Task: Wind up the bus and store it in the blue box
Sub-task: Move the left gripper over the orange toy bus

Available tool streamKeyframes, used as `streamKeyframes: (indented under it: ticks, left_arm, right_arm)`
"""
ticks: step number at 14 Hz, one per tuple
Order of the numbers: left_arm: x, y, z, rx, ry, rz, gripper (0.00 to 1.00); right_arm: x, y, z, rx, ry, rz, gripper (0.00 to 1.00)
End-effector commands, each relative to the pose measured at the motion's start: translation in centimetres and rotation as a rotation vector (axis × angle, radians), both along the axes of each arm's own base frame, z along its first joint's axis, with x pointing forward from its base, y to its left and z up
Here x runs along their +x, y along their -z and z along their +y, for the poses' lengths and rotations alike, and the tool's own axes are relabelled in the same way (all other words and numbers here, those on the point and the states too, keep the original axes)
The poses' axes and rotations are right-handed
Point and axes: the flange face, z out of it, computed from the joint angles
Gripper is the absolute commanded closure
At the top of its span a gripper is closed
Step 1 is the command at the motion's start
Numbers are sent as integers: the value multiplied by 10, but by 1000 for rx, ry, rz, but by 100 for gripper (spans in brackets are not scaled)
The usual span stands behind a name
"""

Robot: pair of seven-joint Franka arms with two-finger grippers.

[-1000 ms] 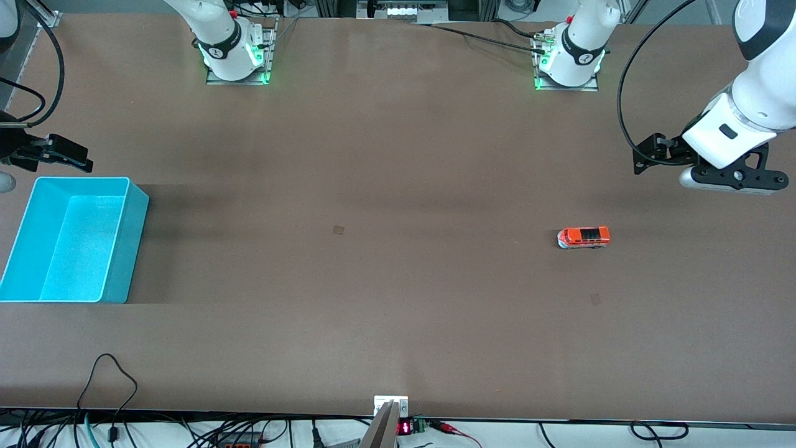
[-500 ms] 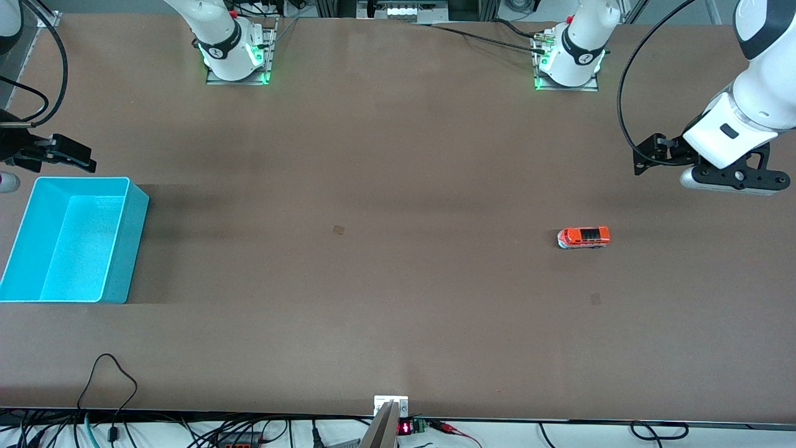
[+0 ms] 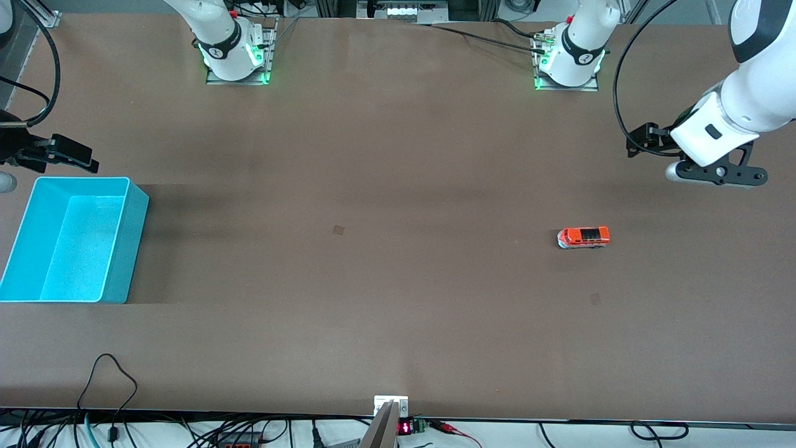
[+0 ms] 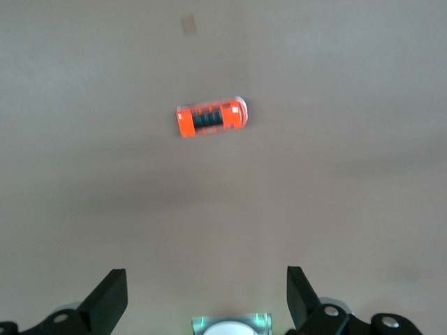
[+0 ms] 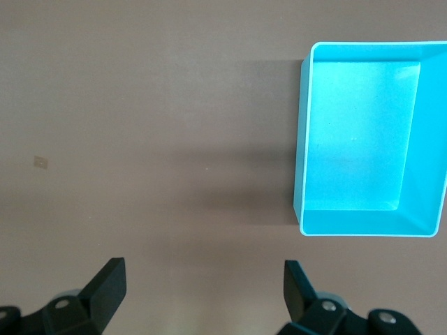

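bus [image 3: 583, 237]: orange-red, dark roof panels, whitish trim | blue box [image 3: 125, 249]: turquoise, paler speckled floor | table [image 3: 398, 298]: brown

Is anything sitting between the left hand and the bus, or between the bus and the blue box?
Nothing visible. The left hand hangs open over bare table, with the bus standing alone. Only bare tabletop separates the bus from the blue box at the right arm's end.

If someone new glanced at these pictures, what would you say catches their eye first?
The bright blue box at the right arm's end of the table, standing empty. Then the small orange-red bus, alone on the brown table toward the left arm's end. Both the left gripper and the right gripper hang open, holding nothing.
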Motion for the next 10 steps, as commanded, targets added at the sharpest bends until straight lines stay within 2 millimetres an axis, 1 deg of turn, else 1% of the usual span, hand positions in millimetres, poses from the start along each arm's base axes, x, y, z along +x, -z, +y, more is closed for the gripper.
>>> streamKeyframes:
  ticks: [1,3,4,6,7,10]
  left_arm:
    - [-6,0,-2,-31,82,85,0]
    - [-3,6,2,-64,200,102,0]
    - [-1,9,4,-88,282,108,0]
    - [4,21,5,-123,417,124,0]
    - [7,29,6,-145,478,135,0]
    - [25,75,5,-188,691,96,0]
  right_arm:
    - [0,-2,-3,21,23,-5,0]
    - [1,0,-2,24,22,-4,0]
    - [3,3,-2,24,20,3,0]
    - [4,5,0,21,13,4,0]
    - [4,5,0,21,11,6,0]
    - [4,6,1,20,9,6,0]
